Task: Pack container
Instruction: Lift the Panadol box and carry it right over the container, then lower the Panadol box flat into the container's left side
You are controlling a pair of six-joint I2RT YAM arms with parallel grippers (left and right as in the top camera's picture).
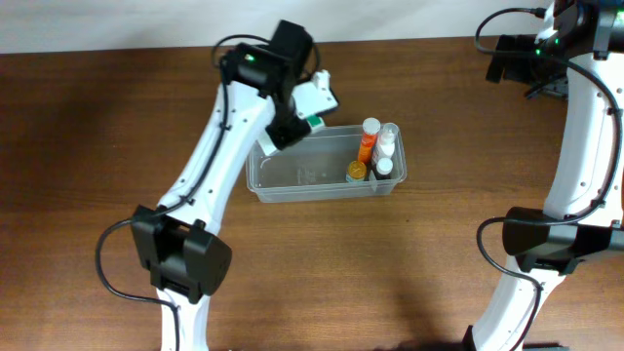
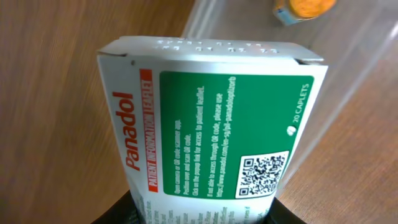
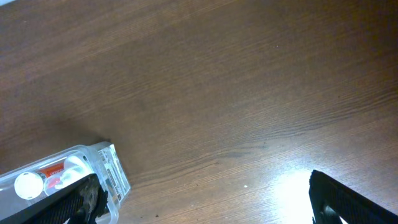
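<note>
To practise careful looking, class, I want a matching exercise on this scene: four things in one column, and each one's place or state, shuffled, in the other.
Things:
1. box
2. bottles
3. container
4. right gripper

Places or states:
A. open, holding nothing
B. resting on the table
C. gathered at one end inside the container
D. held by the left gripper

Pairs: 1-D, 2-C, 3-B, 4-A

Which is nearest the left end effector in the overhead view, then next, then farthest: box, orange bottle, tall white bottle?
1. Box, held in the left end effector.
2. Orange bottle, at the container's right end.
3. Tall white bottle, just right of the orange one.
</note>
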